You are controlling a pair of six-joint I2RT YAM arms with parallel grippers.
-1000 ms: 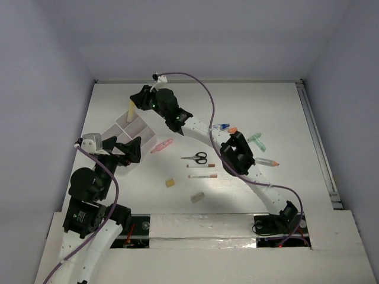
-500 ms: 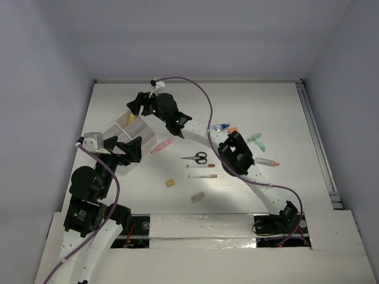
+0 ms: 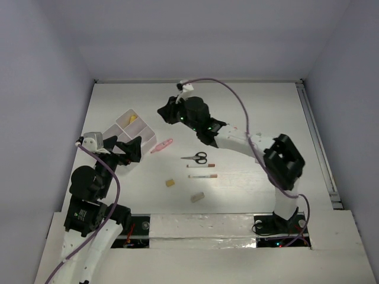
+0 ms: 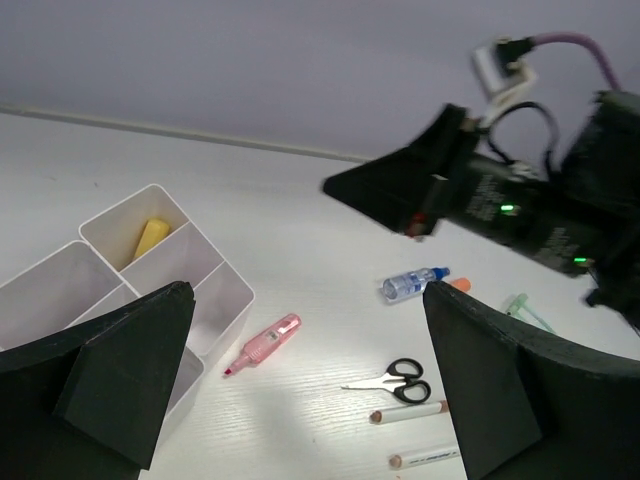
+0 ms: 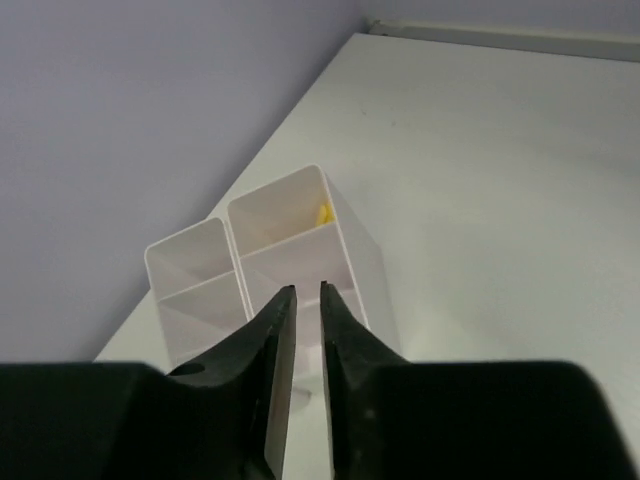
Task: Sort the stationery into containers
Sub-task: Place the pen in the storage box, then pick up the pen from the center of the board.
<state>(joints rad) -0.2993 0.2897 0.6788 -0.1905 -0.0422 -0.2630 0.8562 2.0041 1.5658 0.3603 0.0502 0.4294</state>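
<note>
Top external view, nearest row: a beige eraser (image 3: 197,197) and a yellow eraser (image 3: 170,183) lie loose on the counter (image 3: 249,100), well apart from the tray
Middle row: thin pencils (image 3: 201,166) lie side by side, with the scissors (image 3: 195,158) just beyond them; a pink highlighter (image 3: 161,145) lies just beside the tray's right wall
Left claw (image 3: 122,149): spread wide and empty, hanging at the tray's near corner
Tray (image 3: 149,136): white, thin-walled; one yellow piece (image 3: 132,118) sits in a far compartment, and the other compartments look bare
Right claw (image 3: 161,110): beyond the tray, to its right; the fingers are parted only a slit, with nothing between them
Left wrist view, farthest: a blue-capped tube (image 4: 412,284), an orange piece (image 4: 461,284) and a green item (image 4: 522,305) lie under the right arm
Progress: likely early, with most stationery unsorted
Risk, tray: it looks light, so a dip by the left claw could shove or tip it and spill the yellow piece
Risk, right arm: it stretches high over the far items, so only a low swing toward the next pick could sweep them; with so narrow a gap, a descent would push a piece rather than straddle it
</note>
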